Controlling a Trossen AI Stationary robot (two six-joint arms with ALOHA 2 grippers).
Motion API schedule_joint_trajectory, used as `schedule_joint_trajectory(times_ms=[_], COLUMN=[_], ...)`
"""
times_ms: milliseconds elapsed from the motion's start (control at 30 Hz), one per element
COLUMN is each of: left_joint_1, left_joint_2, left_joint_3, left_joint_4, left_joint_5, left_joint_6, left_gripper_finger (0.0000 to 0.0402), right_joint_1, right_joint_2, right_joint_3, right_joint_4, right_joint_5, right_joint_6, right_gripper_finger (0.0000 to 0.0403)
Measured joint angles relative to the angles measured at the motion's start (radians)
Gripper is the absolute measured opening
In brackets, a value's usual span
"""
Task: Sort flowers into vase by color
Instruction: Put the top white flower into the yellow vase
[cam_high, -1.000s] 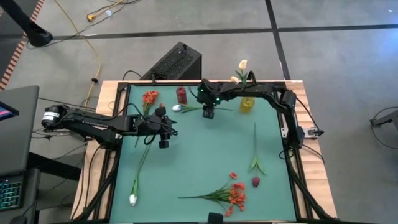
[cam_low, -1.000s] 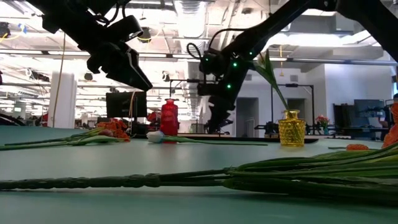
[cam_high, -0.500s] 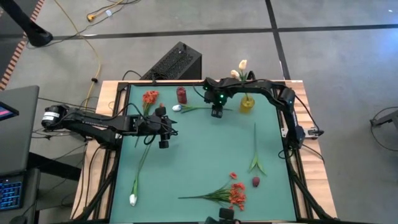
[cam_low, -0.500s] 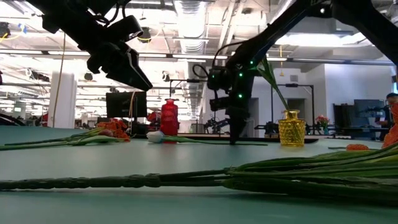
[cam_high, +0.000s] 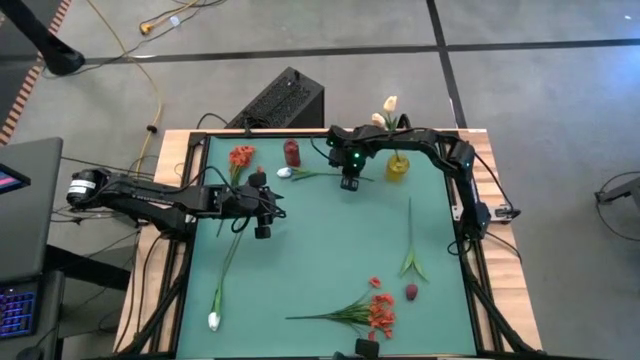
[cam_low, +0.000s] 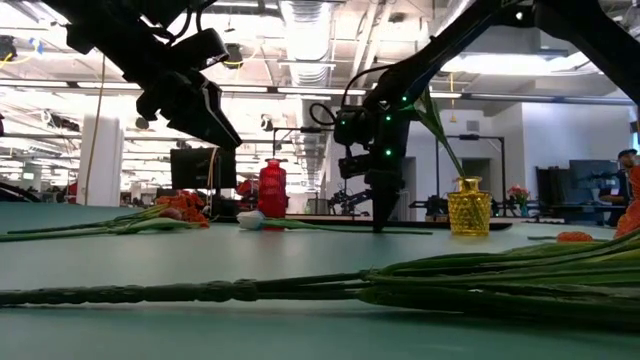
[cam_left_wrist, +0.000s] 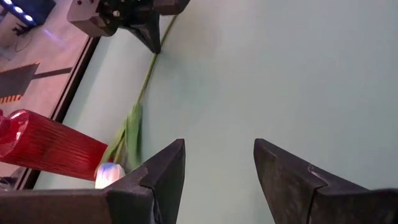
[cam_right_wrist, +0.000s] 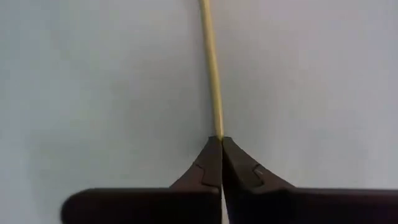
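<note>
1. Two arms are over the green worktop; the right gripper has its jaws pinched together on the thin stem of a white-budded flower lying at the far side of the worktop.
2. That arm reaches in from the right past the yellow vase, wrist turned straight down, tips at the surface in the low view.
3. The left gripper hangs above the worktop, tilted, jaws apart and holding nothing.
4. Only the right wrist view shows the clamp on the stem; the high, low and left wrist views show the bud lying beside the red vase.
5. Other flowers lie apart: red-orange blooms far left, another cluster near the front, a white one front left.
</note>
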Motion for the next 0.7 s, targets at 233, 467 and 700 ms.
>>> schedule_joint_trajectory(times_ms=[233,467,700], left_joint_1=[0.0,-0.013,-0.045], left_joint_2=[0.0,0.0,0.0], left_joint_3=[0.0,0.0,0.0], left_joint_4=[-0.001,0.001,-0.001], left_joint_5=[0.0,0.0,0.001], left_joint_6=[-0.012,-0.018,-0.021], left_gripper_finger=[0.018,0.018,0.018], right_joint_1=[0.038,0.088,0.166], right_joint_2=[-0.028,-0.147,-0.353], right_joint_3=[0.01,0.016,-0.095], right_joint_4=[-0.089,-0.128,-0.122], right_joint_5=[-0.08,-0.128,-0.257], right_joint_6=[-0.003,0.013,0.093], right_gripper_finger=[0.0019,0.0016,0.0016])
